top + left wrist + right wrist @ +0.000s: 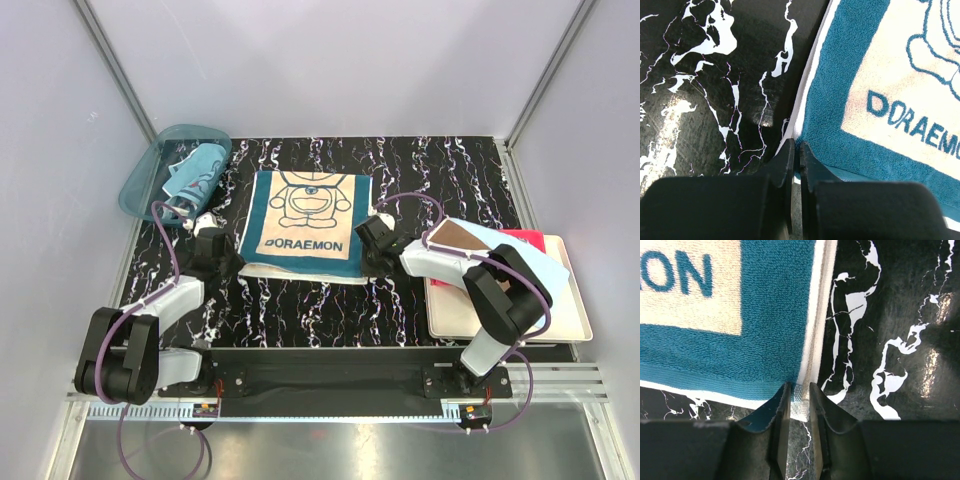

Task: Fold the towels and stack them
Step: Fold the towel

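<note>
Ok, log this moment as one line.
step: grasp near corners | left gripper: shut on Doraemon towel | right gripper: part open at edge of same towel | towel: flat, folded in half

The table (440,170) has a black surface with white marble veining. One towel (305,225) lies flat and folded in half at its centre, teal-bordered with a cream panel bearing a line-drawn figure and the word DORAEMON; its near edge faces the arm bases. A translucent teal basket (150,165) sits at the far-left corner. A cream tray (560,325) rests at the right side, extending past the marble edge.
</note>
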Tool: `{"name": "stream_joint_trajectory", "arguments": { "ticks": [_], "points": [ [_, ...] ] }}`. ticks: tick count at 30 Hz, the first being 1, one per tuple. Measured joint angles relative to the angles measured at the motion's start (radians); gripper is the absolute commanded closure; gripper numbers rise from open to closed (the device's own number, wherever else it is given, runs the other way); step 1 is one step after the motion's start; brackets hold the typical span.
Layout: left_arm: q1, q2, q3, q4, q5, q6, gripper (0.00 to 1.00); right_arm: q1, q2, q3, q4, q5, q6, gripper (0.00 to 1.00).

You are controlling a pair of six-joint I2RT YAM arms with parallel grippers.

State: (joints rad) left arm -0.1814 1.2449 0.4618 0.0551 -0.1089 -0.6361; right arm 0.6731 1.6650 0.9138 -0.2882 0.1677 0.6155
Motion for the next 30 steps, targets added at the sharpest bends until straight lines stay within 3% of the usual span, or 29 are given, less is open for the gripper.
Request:
{"name": "stream_joint_trajectory", "arguments": {
  "ticks": [4, 18, 30],
  "points": [
    [0.000, 0.000, 0.000, 0.000, 0.000, 0.000, 1.00, 0.003, 0.001, 0.009, 0.000, 0.002, 0.002, 0.69],
    [0.000, 0.000, 0.000, 0.000, 0.000, 0.001, 1.00, 0.013, 0.008, 0.012, 0.003, 0.008, 0.004, 0.69],
    [0.000, 0.000, 0.000, 0.000, 0.000, 0.002, 1.00, 0.013, 0.008, 0.013, 0.000, 0.032, 0.010, 0.95]
  ]
}}
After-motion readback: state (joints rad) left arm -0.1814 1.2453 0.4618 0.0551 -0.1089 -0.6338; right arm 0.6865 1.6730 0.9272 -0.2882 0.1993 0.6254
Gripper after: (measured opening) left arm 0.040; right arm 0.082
